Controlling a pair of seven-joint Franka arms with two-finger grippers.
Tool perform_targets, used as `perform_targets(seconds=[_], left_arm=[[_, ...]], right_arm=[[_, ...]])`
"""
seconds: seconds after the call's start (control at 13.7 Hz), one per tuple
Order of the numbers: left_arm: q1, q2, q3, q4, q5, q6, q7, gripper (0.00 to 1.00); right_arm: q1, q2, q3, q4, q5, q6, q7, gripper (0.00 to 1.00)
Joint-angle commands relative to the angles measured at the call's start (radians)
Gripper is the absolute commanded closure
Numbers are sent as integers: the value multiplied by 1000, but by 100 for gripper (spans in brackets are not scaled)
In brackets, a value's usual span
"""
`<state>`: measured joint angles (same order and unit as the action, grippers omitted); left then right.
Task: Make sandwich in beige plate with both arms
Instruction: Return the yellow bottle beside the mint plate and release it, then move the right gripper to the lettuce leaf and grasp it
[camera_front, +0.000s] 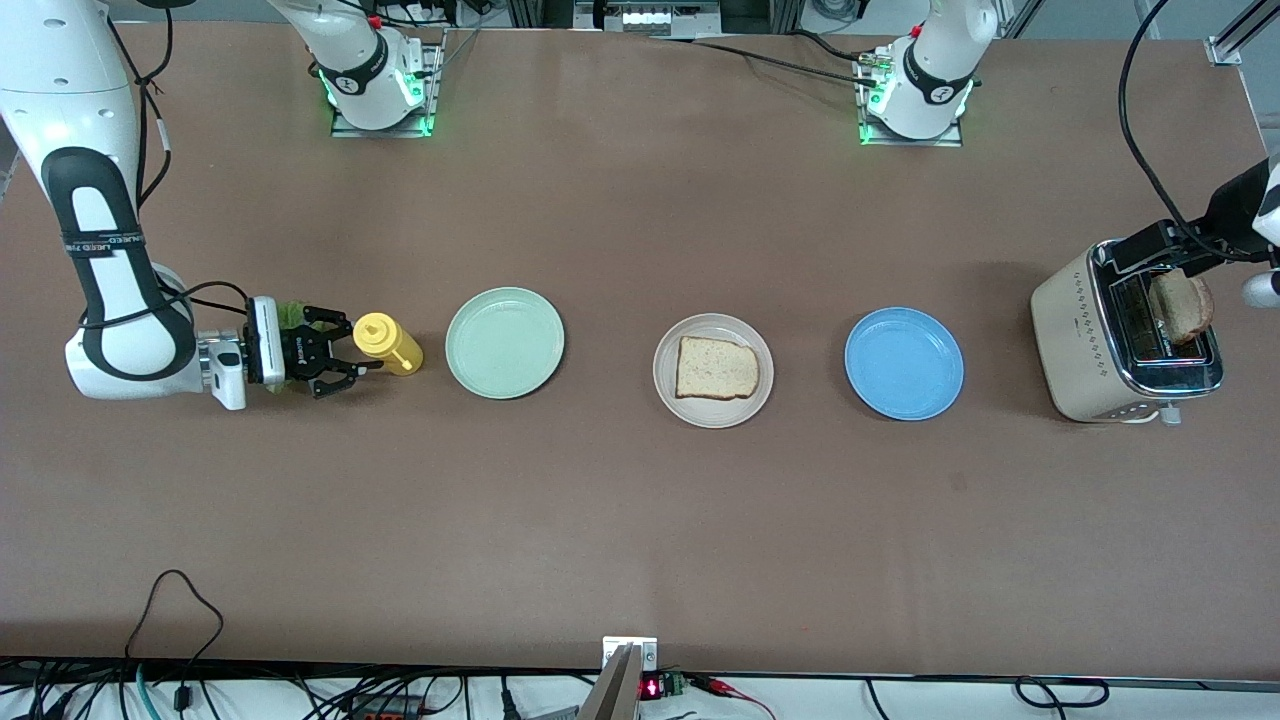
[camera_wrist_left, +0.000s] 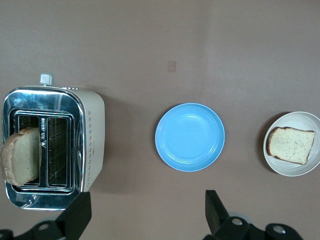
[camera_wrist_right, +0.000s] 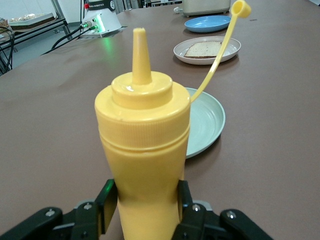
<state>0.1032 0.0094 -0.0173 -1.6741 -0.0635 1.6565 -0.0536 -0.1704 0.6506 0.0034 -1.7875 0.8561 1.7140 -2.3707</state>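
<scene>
The beige plate (camera_front: 665, 372) sits mid-table and carries one slice of bread (camera_front: 716, 368); both also show in the left wrist view as plate (camera_wrist_left: 300, 119) and slice (camera_wrist_left: 291, 145). A second slice (camera_front: 1180, 308) stands up out of the toaster (camera_front: 1085, 330). My left gripper (camera_front: 1165, 250) hangs over the toaster, open and empty (camera_wrist_left: 147, 215). My right gripper (camera_front: 340, 365) is shut on a yellow squeeze bottle (camera_wrist_right: 142, 150), held tipped well over with its cap hanging open, beside the mint plate. A crinkly green lettuce leaf (camera_front: 290, 312) peeks out from under the right hand, mostly hidden.
A pale mint-green plate (camera_front: 505, 343) lies between the bottle and the beige plate. A blue plate (camera_front: 904, 363) lies between the beige plate and the toaster. Both arm bases stand along the table's edge farthest from the front camera.
</scene>
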Motion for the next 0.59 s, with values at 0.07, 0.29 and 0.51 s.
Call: perform_targets(seconds=[0.07,0.29,0.51], left_arm=[[7,-3,-1,-1,-27,-9,18,0],[7,-2,-1,-1,-25,-11,18,0],[7,-2,-1,-1,-27,-14,18,0]], right_arm=[[-32,-2,15,-7,21,-5,-16,39],[-63,-2,15,-7,20,-22,-18,0],[-112,3,13,-3,15,-43,-6,0]])
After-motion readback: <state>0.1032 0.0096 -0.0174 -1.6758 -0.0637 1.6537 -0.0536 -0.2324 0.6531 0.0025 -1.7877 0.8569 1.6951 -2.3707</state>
